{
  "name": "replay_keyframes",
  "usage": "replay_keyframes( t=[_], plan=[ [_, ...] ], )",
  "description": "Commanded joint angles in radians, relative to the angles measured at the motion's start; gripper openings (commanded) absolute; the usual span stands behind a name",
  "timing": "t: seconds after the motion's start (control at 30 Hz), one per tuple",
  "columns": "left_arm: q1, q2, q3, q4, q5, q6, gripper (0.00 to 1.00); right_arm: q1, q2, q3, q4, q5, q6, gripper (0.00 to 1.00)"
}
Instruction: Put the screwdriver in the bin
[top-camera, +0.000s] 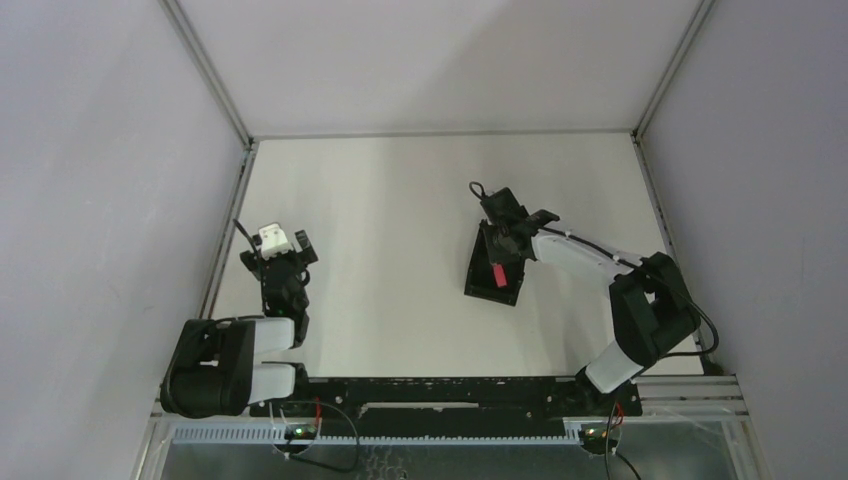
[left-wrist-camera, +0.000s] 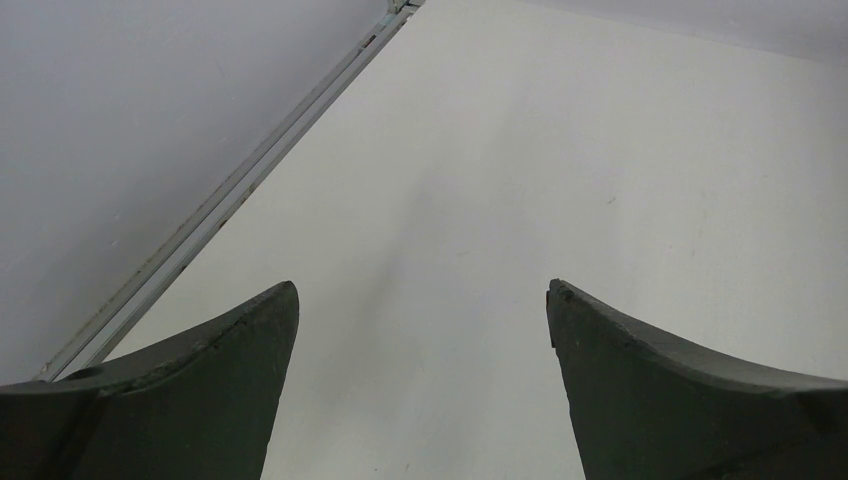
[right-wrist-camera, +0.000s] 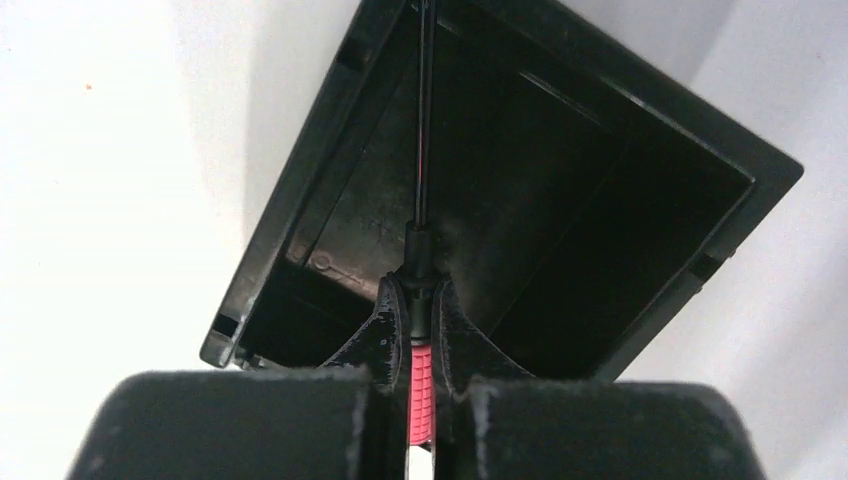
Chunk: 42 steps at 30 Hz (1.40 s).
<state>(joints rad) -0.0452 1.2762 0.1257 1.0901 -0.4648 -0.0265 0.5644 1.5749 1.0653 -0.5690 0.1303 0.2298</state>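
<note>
The black open-top bin (top-camera: 492, 267) stands near the middle of the table; it also fills the right wrist view (right-wrist-camera: 520, 180). My right gripper (top-camera: 500, 256) hangs over the bin, shut on the screwdriver (right-wrist-camera: 421, 385). The red ribbed handle sits between the fingers (right-wrist-camera: 385, 340), and the thin dark shaft (right-wrist-camera: 424, 120) points out over the bin. A bit of the red handle shows in the top view (top-camera: 497, 272). My left gripper (top-camera: 285, 262) is open and empty at the left side of the table, its fingers (left-wrist-camera: 200, 390) wide apart over bare table.
A metal frame rail (left-wrist-camera: 230, 190) runs along the table's left edge, close to my left gripper. Grey walls enclose the table on the left, back and right. A black rail (top-camera: 440, 385) crosses the near edge between the arm bases.
</note>
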Motion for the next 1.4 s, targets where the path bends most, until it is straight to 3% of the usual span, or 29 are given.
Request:
replay_keyframes(
  t=[0.0, 0.07, 0.13, 0.37, 0.43, 0.53, 0.57, 0.73, 0.93, 1.1, 1.37],
  plan=[
    [0.005, -0.006, 0.048, 0.024, 0.008, 0.0, 0.98, 0.013, 0.013, 0.004, 0.054, 0.036, -0.024, 0.07],
    [0.008, -0.006, 0.048, 0.024, 0.008, 0.0, 0.98, 0.019, 0.004, 0.004, 0.046, 0.048, -0.018, 0.28],
    [0.006, -0.006, 0.048, 0.023, 0.008, -0.001, 0.98, 0.026, -0.02, 0.005, 0.041, 0.066, -0.009, 0.4],
    [0.006, -0.006, 0.049, 0.023, 0.008, -0.001, 0.98, 0.039, -0.194, 0.005, 0.036, 0.124, 0.038, 0.48],
    [0.006, -0.006, 0.048, 0.024, 0.008, 0.0, 0.98, 0.039, -0.253, 0.005, 0.04, 0.138, 0.043, 0.55],
    [0.005, -0.006, 0.048, 0.024, 0.008, 0.0, 0.98, 0.026, -0.338, 0.003, 0.048, 0.158, 0.039, 0.94],
    [0.006, -0.006, 0.047, 0.024, 0.008, -0.001, 0.98, 0.013, -0.363, 0.004, 0.051, 0.159, 0.033, 0.99],
    [0.006, -0.006, 0.049, 0.023, 0.008, -0.001, 0.98, -0.057, -0.486, -0.065, 0.134, 0.211, -0.016, 1.0],
    [0.006, -0.006, 0.046, 0.024, 0.008, 0.0, 0.98, -0.254, -0.705, -0.352, 0.425, 0.121, 0.006, 1.0],
    [0.007, -0.007, 0.048, 0.024, 0.008, -0.001, 0.98, -0.408, -0.795, -0.574, 0.558, 0.093, 0.038, 1.0],
    [0.005, -0.006, 0.048, 0.024, 0.008, 0.0, 0.98, -0.472, -0.886, -0.814, 0.802, 0.132, 0.019, 1.0]
  ],
)
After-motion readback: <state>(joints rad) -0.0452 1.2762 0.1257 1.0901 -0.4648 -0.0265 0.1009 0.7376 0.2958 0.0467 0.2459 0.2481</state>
